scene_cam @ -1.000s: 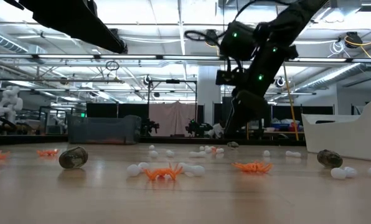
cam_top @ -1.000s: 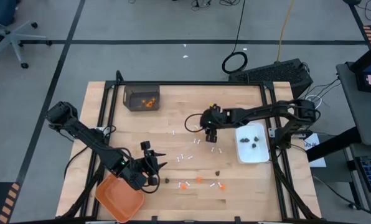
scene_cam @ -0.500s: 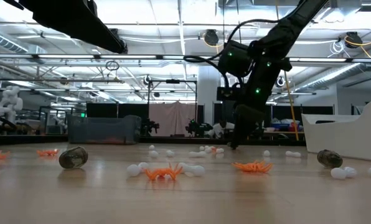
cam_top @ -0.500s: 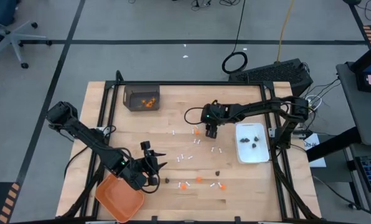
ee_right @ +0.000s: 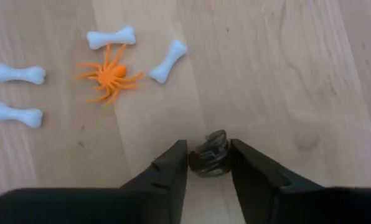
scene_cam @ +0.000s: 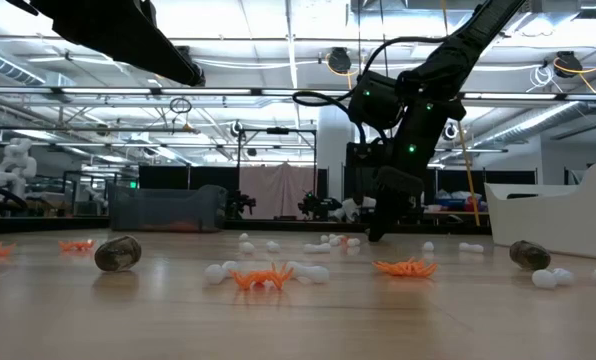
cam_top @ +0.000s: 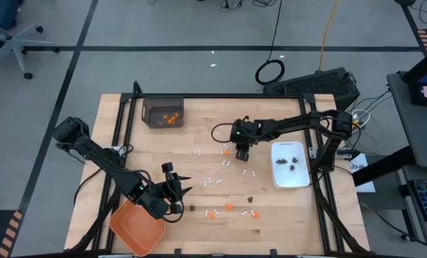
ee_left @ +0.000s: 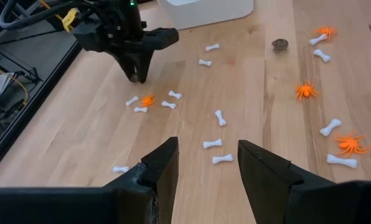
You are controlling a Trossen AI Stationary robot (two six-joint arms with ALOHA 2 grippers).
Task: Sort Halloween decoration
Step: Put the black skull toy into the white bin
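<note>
My right gripper (ee_right: 208,149) is down at the table's middle (cam_top: 241,155), shut on a dark brown-black bit (ee_right: 210,155). Beside it an orange spider bit (ee_right: 109,73) lies among white bone sticks (ee_right: 168,61). More orange bits (cam_top: 212,213), white sticks (cam_top: 213,180) and a dark bit (cam_top: 249,196) lie flat on the wooden table. My left gripper (ee_left: 207,162) hangs open over the near left part (cam_top: 174,188), next to the orange tray (cam_top: 137,228), with nothing between its fingers. My right gripper pinches the dark bit between its two fingers, one on each of its sides (ee_right: 195,158). The fingers (scene_cam: 378,232) come steeply from above, pointing down at the table. The bit's underside rests on the wood.
A white rectangular dish (cam_top: 299,179) with dark bits stands at the right edge. A dark bin (cam_top: 162,112) with orange bits stands at the far left. Bare wood lies between the bin and the scattered pieces.
My right gripper has sunk to the table top and shifted a little toward the table's left, coming down around the dark bit. The pieces on the table and my left gripper have kept still.
</note>
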